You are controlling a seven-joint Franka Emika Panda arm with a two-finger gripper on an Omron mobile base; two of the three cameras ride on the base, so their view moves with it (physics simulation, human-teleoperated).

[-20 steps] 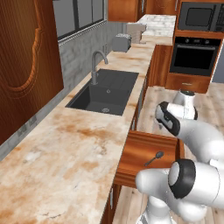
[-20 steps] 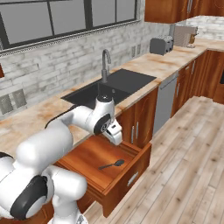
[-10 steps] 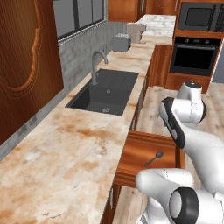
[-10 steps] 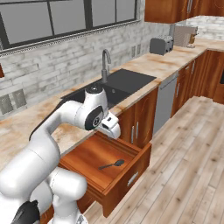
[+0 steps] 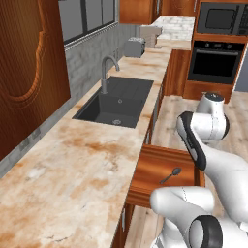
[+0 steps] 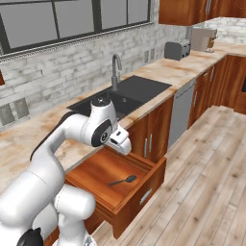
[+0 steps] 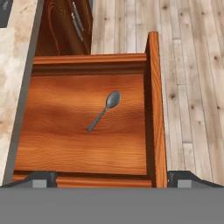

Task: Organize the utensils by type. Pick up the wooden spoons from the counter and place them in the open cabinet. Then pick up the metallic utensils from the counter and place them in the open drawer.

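Observation:
The open drawer (image 7: 154, 109) (image 5: 145, 193) (image 6: 140, 196) juts out from under the counter (image 5: 72, 169) (image 6: 19, 139) (image 7: 13, 65). One small dark metallic spoon (image 7: 103, 110) (image 5: 170, 175) (image 6: 122, 181) lies on its wooden floor, apart from the walls. My gripper (image 7: 112, 180) (image 6: 123, 142) hangs above the drawer's near part, open and empty, pointing down at it. A reddish-brown wood slab (image 5: 29, 72) that looks like the cabinet's door stands at the left over the counter; its shelves are out of view. The wooden spoons are out of view.
A dark sink (image 5: 118, 100) with a curved faucet (image 5: 107, 68) is set into the counter beyond the drawer. A toaster (image 5: 133, 47) sits farther along. A wall oven (image 5: 213, 58) faces the wooden floor (image 6: 206, 182). Lower cabinet doors (image 6: 153, 129) flank the drawer.
The arm's upper links have swung round while the hand stays above the drawer. The spoon lies where it was. The jaws remain open.

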